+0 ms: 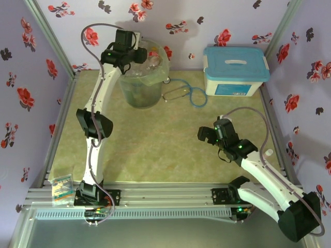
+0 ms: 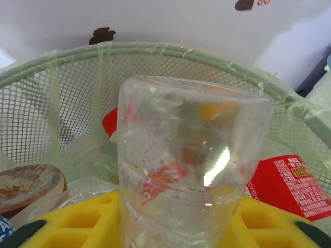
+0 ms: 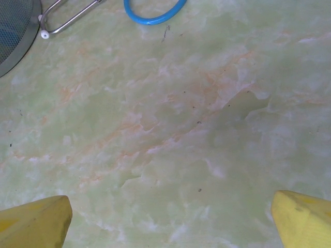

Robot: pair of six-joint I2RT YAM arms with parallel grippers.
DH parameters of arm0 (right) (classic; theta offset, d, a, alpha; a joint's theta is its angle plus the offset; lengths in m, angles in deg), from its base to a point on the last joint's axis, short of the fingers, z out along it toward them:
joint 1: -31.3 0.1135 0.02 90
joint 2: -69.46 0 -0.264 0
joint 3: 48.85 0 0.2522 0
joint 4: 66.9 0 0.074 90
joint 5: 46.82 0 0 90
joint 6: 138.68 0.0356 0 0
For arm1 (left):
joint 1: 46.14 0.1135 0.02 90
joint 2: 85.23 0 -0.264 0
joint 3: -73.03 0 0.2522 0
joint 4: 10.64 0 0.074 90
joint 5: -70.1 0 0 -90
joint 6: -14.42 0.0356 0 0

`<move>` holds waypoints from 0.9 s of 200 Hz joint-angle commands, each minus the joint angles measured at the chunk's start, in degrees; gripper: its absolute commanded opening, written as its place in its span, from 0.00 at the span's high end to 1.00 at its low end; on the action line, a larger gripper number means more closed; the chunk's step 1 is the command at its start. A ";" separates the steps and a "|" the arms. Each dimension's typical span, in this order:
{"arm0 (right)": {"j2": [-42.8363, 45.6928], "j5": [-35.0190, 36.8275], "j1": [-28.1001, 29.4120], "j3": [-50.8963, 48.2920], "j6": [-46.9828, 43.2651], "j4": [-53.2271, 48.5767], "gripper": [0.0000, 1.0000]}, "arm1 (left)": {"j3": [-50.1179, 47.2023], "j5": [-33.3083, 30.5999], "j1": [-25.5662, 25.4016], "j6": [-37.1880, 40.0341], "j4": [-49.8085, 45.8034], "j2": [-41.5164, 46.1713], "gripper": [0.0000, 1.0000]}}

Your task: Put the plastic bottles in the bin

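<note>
Two tools in play here. The left tool [image 2: 176, 230] is pinching a clear bottle [image 2: 191, 155] between its yellow fingers [image 2: 77, 222], right over the mouth of the bin [image 2: 207, 57] at the far left of the tabletop [image 3: 181, 103]. Down inside sit more bottles, one red-labelled [image 2: 289, 186]. The right tool [image 3: 168, 225] hovers low above the marbled green surface, spread wide, gripping nothing. The stethoscope [image 3: 155, 13] lies beyond it, beside the bin.

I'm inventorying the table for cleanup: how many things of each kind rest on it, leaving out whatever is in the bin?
Bin: 1
Box with blue lid: 1
Stethoscope: 1
Small packet: 1
Small white object: 1
Total: 5
</note>
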 commanded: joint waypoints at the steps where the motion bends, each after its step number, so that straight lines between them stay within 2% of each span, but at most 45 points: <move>1: -0.03 -0.86 -0.30 -0.57 1.43 1.70 0.01 | -0.55 1.91 0.75 4.03 -17.74 -1.56 0.64; 46: 0.10 -1.13 -0.21 -0.42 1.70 1.48 0.01 | -0.58 10.79 0.93 6.95 -23.76 -3.20 0.66; 81: 0.83 -0.63 -0.21 -0.27 1.53 0.61 0.01 | -2.18 12.61 0.81 8.39 -26.76 -2.06 0.67; 99: 0.84 -0.64 -0.21 -0.27 1.45 0.81 0.01 | -4.04 12.88 0.89 7.70 -23.65 0.08 0.64; 128: 0.64 -1.01 -0.12 -0.28 1.68 1.02 0.01 | -7.75 13.73 0.86 3.87 -14.62 5.60 0.50; 180: 1.92 -0.16 -0.03 -0.63 1.23 0.42 0.01 | -16.38 14.71 0.87 -1.25 1.51 15.96 0.42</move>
